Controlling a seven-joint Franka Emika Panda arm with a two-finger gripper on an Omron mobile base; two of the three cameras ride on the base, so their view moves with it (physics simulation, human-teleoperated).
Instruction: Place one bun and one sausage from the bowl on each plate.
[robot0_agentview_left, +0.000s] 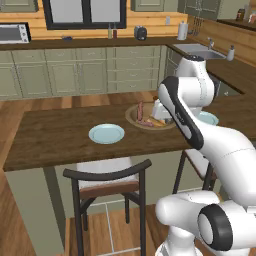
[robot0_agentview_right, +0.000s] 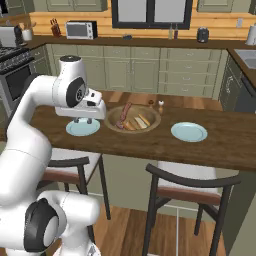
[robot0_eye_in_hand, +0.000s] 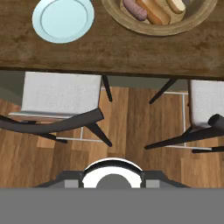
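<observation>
Nearest to me, two dark-framed chairs (robot0_agentview_right: 187, 187) are standing tucked under the worktop (robot0_agentview_left: 55, 135), with the white arm rising above them. The gripper (robot0_agentview_right: 85, 120) is hanging under the hand, above the near edge of the worktop, but its fingers are too hidden for me to tell whether they are parted or holding anything.

Farther on, the two plates are lying bare: one plate (robot0_agentview_left: 106, 133) to the bowl's left, the other plate (robot0_agentview_right: 189, 132) to its right. Between them the bowl (robot0_agentview_right: 132, 120) is sitting with sausages and buns inside, one sausage (robot0_agentview_right: 123, 115) leaning up over the rim. So I judge the task barely begun, with both plates waiting.

The hand view is looking straight down, showing the chair seats and floor beneath.
</observation>
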